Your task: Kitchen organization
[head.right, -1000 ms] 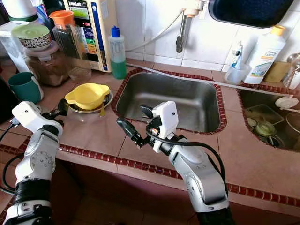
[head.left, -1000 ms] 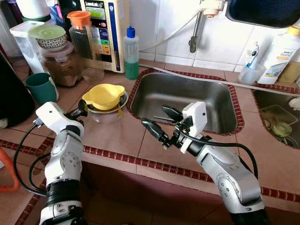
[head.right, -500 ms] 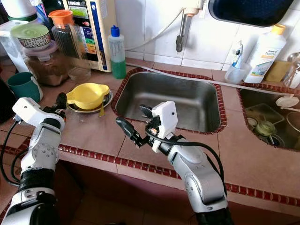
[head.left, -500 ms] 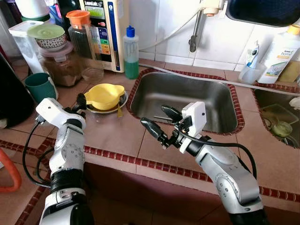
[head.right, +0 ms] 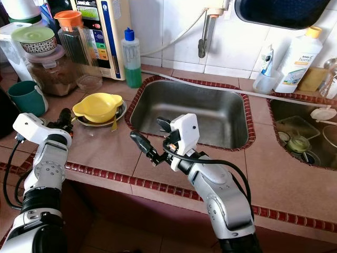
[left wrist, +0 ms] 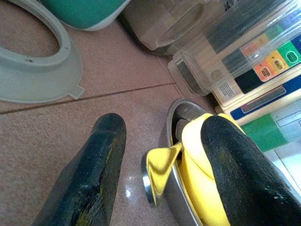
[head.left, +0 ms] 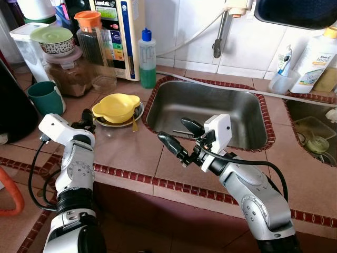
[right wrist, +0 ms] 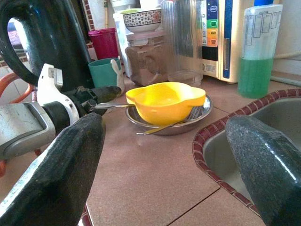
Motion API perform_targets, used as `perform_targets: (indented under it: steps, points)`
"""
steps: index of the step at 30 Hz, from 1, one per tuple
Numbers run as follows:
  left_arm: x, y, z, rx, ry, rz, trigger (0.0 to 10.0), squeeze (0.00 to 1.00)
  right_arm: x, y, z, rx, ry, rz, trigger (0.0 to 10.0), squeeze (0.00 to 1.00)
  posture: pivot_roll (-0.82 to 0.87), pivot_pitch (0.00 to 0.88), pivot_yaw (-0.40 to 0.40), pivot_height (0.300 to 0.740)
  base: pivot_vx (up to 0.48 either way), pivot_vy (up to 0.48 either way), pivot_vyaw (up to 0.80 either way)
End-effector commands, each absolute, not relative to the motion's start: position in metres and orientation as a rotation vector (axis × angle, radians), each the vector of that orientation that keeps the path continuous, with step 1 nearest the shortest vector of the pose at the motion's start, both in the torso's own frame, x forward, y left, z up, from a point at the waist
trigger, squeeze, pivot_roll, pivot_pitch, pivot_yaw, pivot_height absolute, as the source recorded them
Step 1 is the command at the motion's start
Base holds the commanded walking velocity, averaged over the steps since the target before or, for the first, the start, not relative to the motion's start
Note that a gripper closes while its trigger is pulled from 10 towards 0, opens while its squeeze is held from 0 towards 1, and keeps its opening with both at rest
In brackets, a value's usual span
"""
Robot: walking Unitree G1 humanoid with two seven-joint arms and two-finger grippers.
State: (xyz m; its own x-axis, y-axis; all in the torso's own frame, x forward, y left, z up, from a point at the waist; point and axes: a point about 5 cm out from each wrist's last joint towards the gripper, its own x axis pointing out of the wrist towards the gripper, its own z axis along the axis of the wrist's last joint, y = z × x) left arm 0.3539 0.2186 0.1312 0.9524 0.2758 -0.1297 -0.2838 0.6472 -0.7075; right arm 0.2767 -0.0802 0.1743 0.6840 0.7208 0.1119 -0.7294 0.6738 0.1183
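One yellow bowl [head.left: 116, 107] sits in one steel plate [head.left: 138, 112]; left gripper [head.left: 86, 120] and right gripper [head.left: 181, 139] gape empty.

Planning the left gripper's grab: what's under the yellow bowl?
The yellow bowl sits in a shallow metal dish on the counter. A fork lies in the dish, poking out beside the bowl. Whatever else lies beneath the bowl is covered. The left gripper is open beside the dish.

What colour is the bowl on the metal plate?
Yellow. The bowl shows best in the right wrist view.
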Motion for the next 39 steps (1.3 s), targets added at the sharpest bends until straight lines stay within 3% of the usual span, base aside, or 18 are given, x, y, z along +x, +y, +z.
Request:
perform_targets:
  steps: [1, 7, 8, 39]
  points:
    - [0.3585, 0.2143, 0.1378, -0.802, 0.004, 0.305, 10.0, 0.0, 0.2784, -0.0803, 0.1758, 0.156, -0.063, 0.813, 10.0, 0.0, 0.01, 0.049, 0.026, 0.74, 0.0, 0.0, 0.0]
    - [0.358, 0.2111, 0.134, -0.805, 0.007, 0.309, 9.6, 0.0, 0.2783, -0.0799, 0.1759, 0.157, -0.064, 0.815, 10.0, 0.0, 0.01, 0.049, 0.025, 0.74, 0.0, 0.0, 0.0]
    - [0.3582, 0.2114, 0.1338, -0.809, 0.005, 0.312, 0.0, 0.0, 0.2786, -0.0797, 0.176, 0.157, -0.064, 0.815, 10.0, 0.0, 0.01, 0.05, 0.025, 0.74, 0.0, 0.0, 0.0]
    - [0.3609, 0.2196, 0.1366, -0.818, -0.016, 0.339, 0.0, 0.0, 0.2797, -0.0795, 0.1747, 0.168, -0.058, 0.808, 10.0, 0.0, 0.02, 0.046, 0.028, 0.74, 0.0, 0.0, 0.0]
